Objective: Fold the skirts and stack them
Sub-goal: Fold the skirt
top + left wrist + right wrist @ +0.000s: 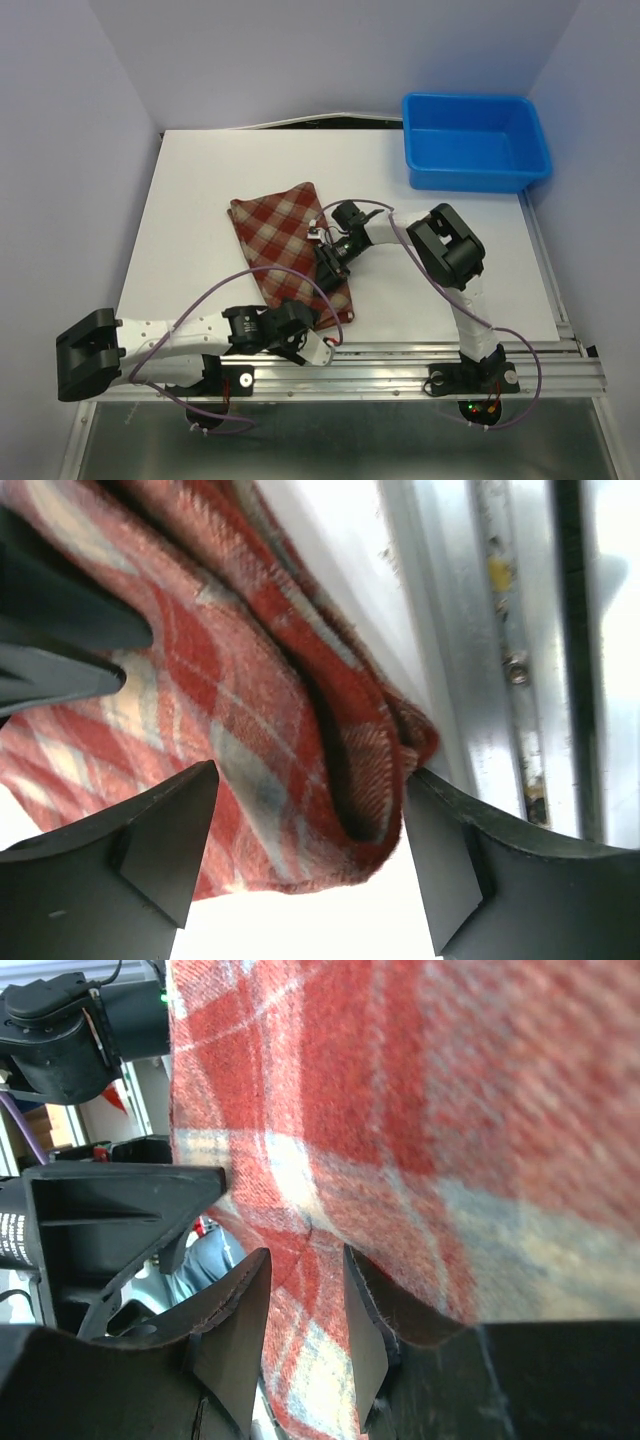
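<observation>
Overhead: left claw (305, 330) is poised at the near corner of the red-and-cream plaid cloth skirt (285, 240) on the counter (200, 220). Left wrist: corner straddled, jaws spread. Right wrist: right claw (305, 1260) part open at the edge. Fold seemingly begun; left closure needed.

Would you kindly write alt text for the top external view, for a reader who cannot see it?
A red plaid skirt lies diagonally on a white table, with both robot arms reaching onto it: the left pincer at its near corner, the right pincer at its right edge. A blue bin sits at the table's far right corner.
</observation>
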{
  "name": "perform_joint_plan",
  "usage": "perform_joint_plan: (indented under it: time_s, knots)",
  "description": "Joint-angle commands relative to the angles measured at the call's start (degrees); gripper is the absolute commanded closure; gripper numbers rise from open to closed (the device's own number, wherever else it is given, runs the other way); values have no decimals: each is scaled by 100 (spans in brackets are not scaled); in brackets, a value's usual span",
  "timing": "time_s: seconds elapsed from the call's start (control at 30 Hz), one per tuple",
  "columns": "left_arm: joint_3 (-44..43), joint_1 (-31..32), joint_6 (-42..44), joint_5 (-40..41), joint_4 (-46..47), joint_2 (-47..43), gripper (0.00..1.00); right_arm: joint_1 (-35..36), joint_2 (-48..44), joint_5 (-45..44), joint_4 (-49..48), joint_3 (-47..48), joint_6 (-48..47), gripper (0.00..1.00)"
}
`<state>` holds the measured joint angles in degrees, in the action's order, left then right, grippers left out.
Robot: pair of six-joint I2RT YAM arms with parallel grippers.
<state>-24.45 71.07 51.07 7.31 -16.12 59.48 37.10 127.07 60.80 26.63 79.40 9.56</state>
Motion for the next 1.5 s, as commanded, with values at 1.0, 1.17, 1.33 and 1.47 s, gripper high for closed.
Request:
perform_joint_plan:
  time_s: [1.0, 1.17, 1.33, 1.47]
  knots:
    - [-1062, -67, -774, -1204, -1138, -832, 95, -10, -577, -1368, -536, -1338, -464, 61]
    - [-1211, -190, -791, -1662, -1507, -1281, 100, -10, -937, -1369, -431, -1558, -622, 62]
    - [-1299, -277, -704, -2040, -1719, -1526, 100, -10, -1341, -1561, -264, -1419, -824, 59]
    - [-1378, -295, -642, -2260, -1763, -1694, 100, -10, -1606, -1580, -360, -673, -544, 56]
